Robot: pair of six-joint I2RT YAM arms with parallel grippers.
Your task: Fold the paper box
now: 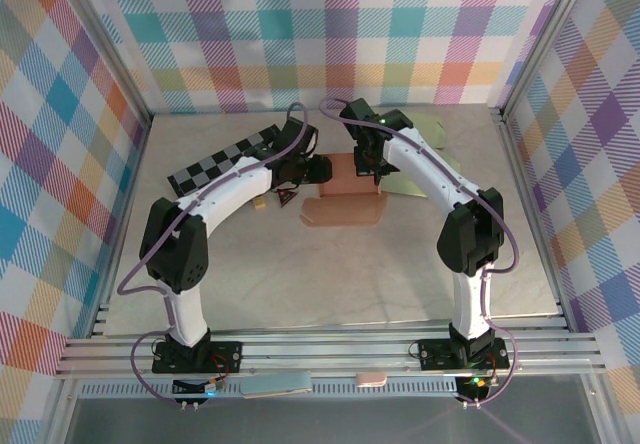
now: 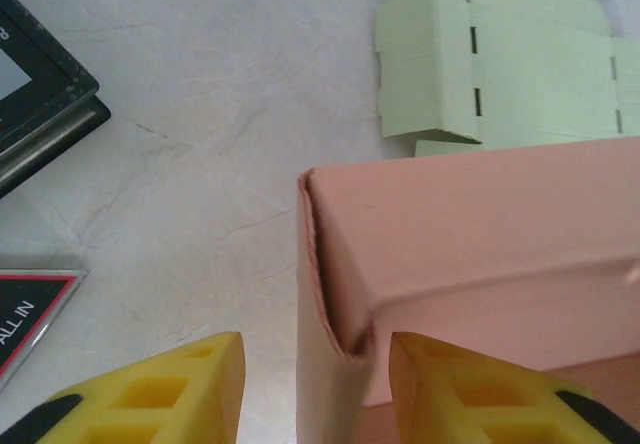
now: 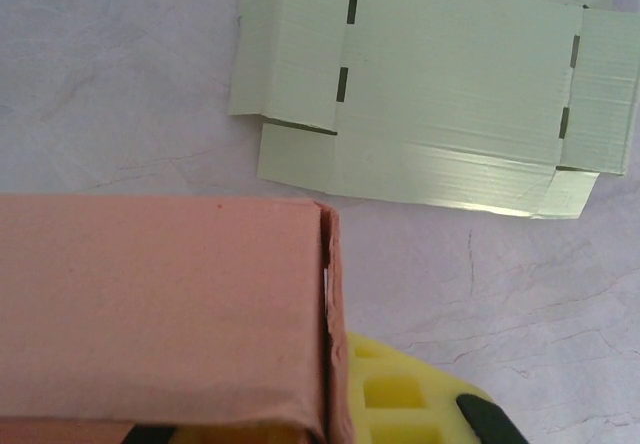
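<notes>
Top view: pink box (image 1: 340,207) sits mid-desk (image 1: 330,284), checkerboard (image 1: 215,164) at its 9 o'clock. Left wrist: left jaws part-open, straddling the box's corner wall. Right wrist: right jaws pinch the box's end wall; green flat blank (image 3: 440,94) at the box's 2 o'clock.

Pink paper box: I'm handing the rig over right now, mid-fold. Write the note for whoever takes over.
Left gripper: jaws open, straddling the upright corner wall of the pink box, not clamped.
Right gripper: jaws shut, apparently pinching the box's opposite end wall.
The box sits mid-table between the arms. The green flat blank lies beyond it to the right, unfolded.
Done: end walls raised, one panel folded over.
Left: the top view shows a flat part lying toward the arm bases. It probably needs folding up and closing.
</notes>
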